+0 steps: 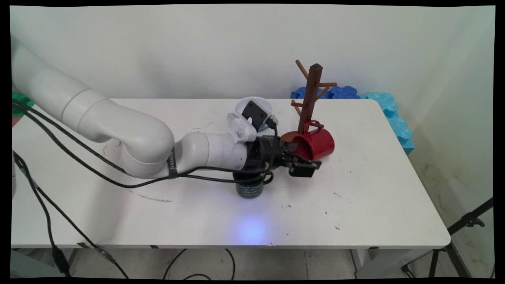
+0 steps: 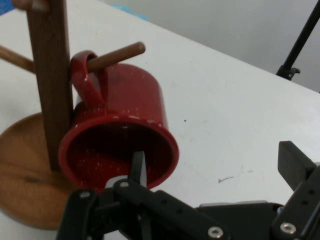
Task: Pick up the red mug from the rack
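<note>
A red mug (image 1: 318,144) hangs tilted by its handle on a low peg of the brown wooden mug tree (image 1: 311,92), its mouth facing my gripper (image 1: 302,159). The hand view shows the red mug (image 2: 125,107) beside the tree's post (image 2: 50,85), with the peg through its handle. My gripper (image 2: 215,170) is open: one of the fingers (image 2: 139,167) reaches into the mug's mouth, and the other stands well clear of the mug's outer wall, over the table. Neither pad visibly presses on the rim.
A dark mug (image 1: 250,190) stands on the table right under my wrist. A white bowl-like dish (image 1: 256,103) sits behind the wrist, partly hidden. Blue foam pieces (image 1: 388,108) lie along the table's far right edge. A black tripod (image 1: 465,223) stands off the table's right side.
</note>
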